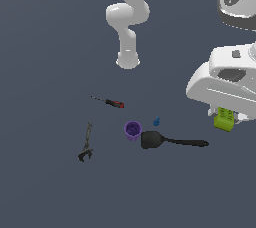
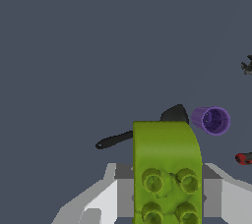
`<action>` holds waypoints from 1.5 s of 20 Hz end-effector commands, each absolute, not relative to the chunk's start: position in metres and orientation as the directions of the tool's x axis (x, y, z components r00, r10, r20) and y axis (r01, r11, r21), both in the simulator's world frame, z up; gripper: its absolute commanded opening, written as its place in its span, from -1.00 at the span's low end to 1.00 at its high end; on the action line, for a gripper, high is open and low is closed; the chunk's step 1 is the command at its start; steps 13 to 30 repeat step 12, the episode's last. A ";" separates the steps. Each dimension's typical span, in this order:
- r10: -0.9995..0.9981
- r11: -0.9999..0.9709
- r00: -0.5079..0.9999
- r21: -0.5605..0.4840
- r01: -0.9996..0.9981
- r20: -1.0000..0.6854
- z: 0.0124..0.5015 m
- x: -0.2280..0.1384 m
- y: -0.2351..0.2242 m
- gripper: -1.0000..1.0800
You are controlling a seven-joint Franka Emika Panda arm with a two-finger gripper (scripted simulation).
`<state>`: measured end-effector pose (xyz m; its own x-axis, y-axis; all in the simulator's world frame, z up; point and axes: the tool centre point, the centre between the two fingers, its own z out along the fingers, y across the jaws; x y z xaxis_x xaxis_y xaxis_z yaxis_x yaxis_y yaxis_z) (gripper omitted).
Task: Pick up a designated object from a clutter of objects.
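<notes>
Surface (image 1: 45, 192) is a flat, uniform dark grey-blue plane filling both views, with no walls, edges or markings visible. Gripper (image 1: 226, 120) sits at the exterior view's right, raised above the plane, fingers clamped on the lime-green block (image 1: 223, 120); the wrist view shows the block (image 2: 166, 169) between the pale fingers (image 2: 106, 196), with round studs on the face toward the camera. Remaining clutter rests on the plane. Black spatula (image 1: 167, 140) lies with its blade toward the exterior view's left, just beside the purple cup (image 1: 132, 130), which stands upright, open mouth visible in the wrist view (image 2: 211, 120). Tiny blue piece (image 1: 156, 121) sits near the cup and the spatula blade. Red-handled screwdriver (image 1: 111, 102) lies beyond the cup, and the dark grey wrench (image 1: 86, 144) lies well apart toward the exterior view's left. White arm base (image 1: 128, 61) stands at the far side.
</notes>
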<state>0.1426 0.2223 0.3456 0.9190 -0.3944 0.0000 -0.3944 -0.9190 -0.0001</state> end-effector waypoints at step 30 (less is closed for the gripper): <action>-0.395 -0.919 0.919 0.000 -0.395 0.000 0.357 0.147 0.238 -1.00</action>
